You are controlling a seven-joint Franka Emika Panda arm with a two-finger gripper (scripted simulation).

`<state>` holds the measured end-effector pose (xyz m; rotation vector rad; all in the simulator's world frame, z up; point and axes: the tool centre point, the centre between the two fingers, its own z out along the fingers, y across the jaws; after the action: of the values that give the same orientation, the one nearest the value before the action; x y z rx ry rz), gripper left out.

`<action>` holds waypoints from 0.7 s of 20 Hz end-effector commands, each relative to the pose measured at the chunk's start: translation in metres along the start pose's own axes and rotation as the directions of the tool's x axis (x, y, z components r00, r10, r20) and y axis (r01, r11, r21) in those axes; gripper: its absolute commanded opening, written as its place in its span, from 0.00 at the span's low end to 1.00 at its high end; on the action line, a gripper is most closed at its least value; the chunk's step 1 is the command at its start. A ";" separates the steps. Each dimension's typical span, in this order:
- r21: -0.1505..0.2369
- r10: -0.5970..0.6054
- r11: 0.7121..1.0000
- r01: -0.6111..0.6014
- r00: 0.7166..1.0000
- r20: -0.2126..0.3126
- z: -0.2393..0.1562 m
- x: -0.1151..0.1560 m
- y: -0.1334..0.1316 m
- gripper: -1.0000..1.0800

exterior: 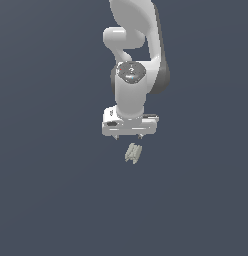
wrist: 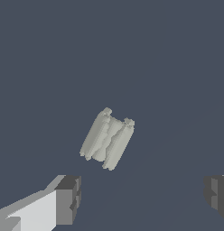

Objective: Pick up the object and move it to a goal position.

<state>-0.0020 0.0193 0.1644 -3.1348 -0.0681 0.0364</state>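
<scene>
Nearest the wrist camera are my two fingertips (wrist: pixel 68 198), dark-padded, one at each lower corner of that picture and set wide apart, with nothing between them but bare floor. So my gripper (exterior: pixel 128 135) is spread open and has hold of nothing. Beyond the tips, and not yet between them, lies the object (wrist: pixel 108 138), a small pale grey-beige block with ridges running along its length, resting flat on the dark blue-grey ground (exterior: pixel 46 200) and turned at a slant to the line joining my fingers. In the exterior view it sits just below my hand and slightly toward that view's right, close to me but apart, no contact. As I judge it, the task is at its very start: the reach is roughly made, but the grasp, the lift and the carry to the goal are all left to do, and no goal marker shows in either picture. My arm (exterior: pixel 133 45) hangs from the upper middle of the exterior view, wrist pointing straight down, hand level above the floor, fingers aimed at the ground. I would need to shift over the block and perhaps turn before descending.
</scene>
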 end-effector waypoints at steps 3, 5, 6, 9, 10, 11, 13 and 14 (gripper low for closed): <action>0.000 0.000 1.000 0.000 1.000 0.000 0.000 0.000 0.001 0.96; 0.000 0.001 1.000 -0.001 1.000 0.000 0.000 0.001 0.004 0.96; 0.000 0.001 1.000 -0.001 1.000 0.000 0.000 0.002 0.007 0.96; -0.001 0.000 1.000 0.000 1.000 -0.001 -0.001 0.003 0.013 0.96; -0.001 -0.001 1.000 0.001 1.000 -0.001 -0.001 0.003 0.014 0.96; -0.001 -0.001 1.000 0.001 1.000 -0.002 -0.001 0.003 0.014 0.96; -0.001 -0.001 1.000 0.001 1.000 -0.002 -0.001 0.003 0.014 0.96; -0.001 0.001 1.000 -0.001 1.000 -0.002 0.000 0.003 0.013 0.96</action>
<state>0.0019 0.0054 0.1649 -3.1359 -0.0672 0.0338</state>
